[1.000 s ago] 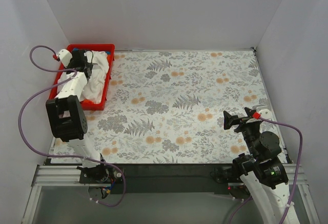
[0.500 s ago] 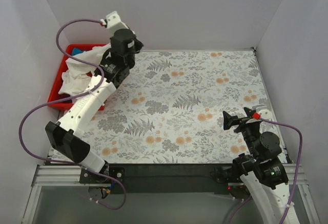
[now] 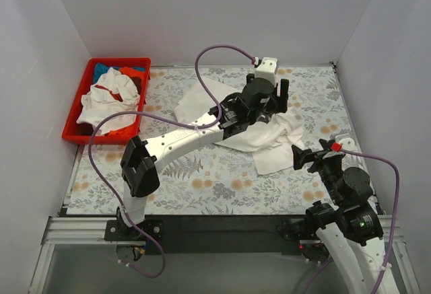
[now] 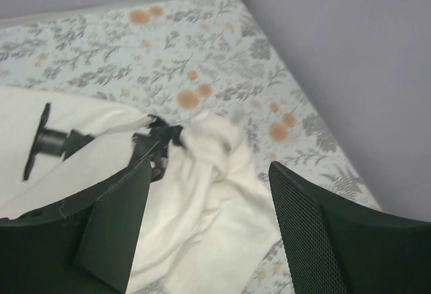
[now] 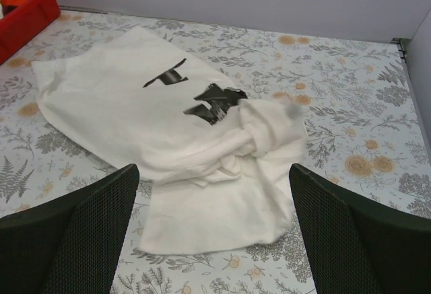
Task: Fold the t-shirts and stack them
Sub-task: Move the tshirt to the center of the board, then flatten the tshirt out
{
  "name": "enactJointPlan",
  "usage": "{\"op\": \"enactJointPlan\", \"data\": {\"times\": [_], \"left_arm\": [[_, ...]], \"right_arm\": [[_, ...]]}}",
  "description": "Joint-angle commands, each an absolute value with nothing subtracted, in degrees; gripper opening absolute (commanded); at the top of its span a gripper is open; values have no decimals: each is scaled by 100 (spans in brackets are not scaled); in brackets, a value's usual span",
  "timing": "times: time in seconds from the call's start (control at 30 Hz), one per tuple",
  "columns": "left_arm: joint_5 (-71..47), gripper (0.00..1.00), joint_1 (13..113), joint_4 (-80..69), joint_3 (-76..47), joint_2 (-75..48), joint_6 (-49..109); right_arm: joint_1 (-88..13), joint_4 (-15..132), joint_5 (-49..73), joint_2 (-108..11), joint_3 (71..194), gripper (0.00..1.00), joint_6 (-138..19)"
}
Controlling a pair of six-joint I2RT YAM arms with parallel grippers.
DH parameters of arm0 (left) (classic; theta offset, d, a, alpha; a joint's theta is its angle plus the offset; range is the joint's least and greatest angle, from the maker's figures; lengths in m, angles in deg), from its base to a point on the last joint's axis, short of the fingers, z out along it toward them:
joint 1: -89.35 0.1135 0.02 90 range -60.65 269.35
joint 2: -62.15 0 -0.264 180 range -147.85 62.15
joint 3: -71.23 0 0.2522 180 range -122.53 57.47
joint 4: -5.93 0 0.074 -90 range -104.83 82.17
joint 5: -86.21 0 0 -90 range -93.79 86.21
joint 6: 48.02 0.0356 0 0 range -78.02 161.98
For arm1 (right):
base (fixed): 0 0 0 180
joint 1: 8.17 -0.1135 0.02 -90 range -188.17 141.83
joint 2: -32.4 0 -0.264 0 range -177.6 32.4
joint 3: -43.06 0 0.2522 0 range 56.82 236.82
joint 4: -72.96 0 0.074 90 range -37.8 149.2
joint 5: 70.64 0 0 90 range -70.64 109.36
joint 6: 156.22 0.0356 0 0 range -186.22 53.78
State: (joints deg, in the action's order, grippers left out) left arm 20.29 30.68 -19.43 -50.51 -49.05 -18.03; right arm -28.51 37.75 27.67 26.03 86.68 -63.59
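Noting the layout: the large white t-shirt lay loose on the counter, right of centre. Its long axis ran diagonally from far-left to near-right. The far-left part lay fairly flat. The near-right part was bunched into a twisted ridge, just beside the black printed patches.

The left hand hung directly over the ridge with its fingers spread, gripping nothing. The right hand was also spread and empty. It sat off the shirt's near-right corner, facing along the cloth toward the far-left. Judgement: the right hand was nearer the near-right hem and the left arm reached the far edge more easily.

The cloth looked like soft, matte, limp knit that creased deeply; it should drag and fold on itself rather than slide. The counter covering was a smooth floral print.

The other shirts, white, red and blue, were heaped in the red bin at the far-left, well apart.
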Motion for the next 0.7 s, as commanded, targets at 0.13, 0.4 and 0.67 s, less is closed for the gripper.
{"op": "enactJointPlan", "data": {"times": [0.13, 0.4, 0.67], "left_arm": [[2478, 70, 3678, -2460, -3580, -3384, -2068], [1450, 70, 5743, -2928, -662, -2057, -3308], [1572, 70, 6631, -2875, -440, -3021, -2772]], "right_arm": [[-2882, 3697, 2200, 1511, 9487, 98, -6429], [-2865, 4003, 2243, 200, 9470, 98, -6236], [-2847, 4417, 2665, -468, 9321, 98, -6183]]}}
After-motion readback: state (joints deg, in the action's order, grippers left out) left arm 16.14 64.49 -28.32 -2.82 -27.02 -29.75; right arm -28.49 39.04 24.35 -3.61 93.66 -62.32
